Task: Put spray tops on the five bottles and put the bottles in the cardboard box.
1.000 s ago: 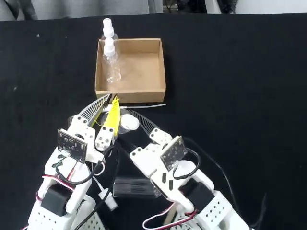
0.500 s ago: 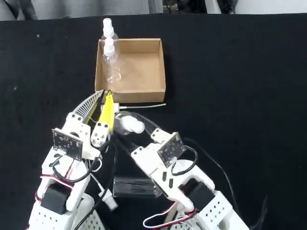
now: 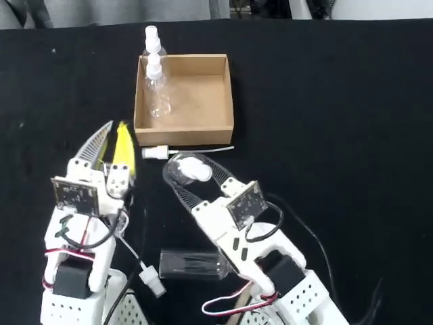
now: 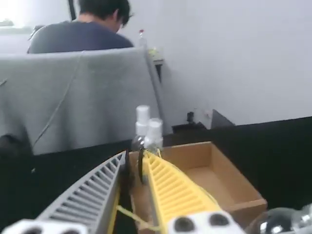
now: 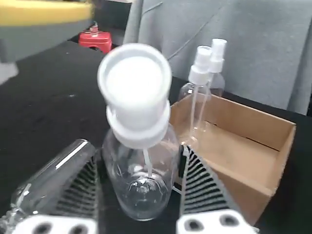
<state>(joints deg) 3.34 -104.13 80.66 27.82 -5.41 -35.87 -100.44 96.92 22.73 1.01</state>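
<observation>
Gripping a capped bottle (image 5: 141,195) by its clear body, your right end effector (image 3: 186,170) is pinched on it from both sides, just in front of the cardboard box (image 3: 226,95). A white spray top (image 5: 135,85) sits on the bottle's neck, and its tube hangs down inside. Your left end effector (image 3: 115,128) sits off to the left arm's side, apart from that bottle. Its grey and yellow fingers are parted by a narrow gap and there is nothing between them.

A boxed bottle (image 3: 157,91) stands upright in the box's far corner on the left arm's side, with its top on. A rear bottle (image 3: 153,42), also topped, stands just behind it, inside the box too.

A loose spray top (image 3: 154,153) lies on the worktop just beside the box's near wall, and its thin tube runs along that wall. An uncapped bottle (image 3: 193,264) lies on its side down between the two arm bases.
</observation>
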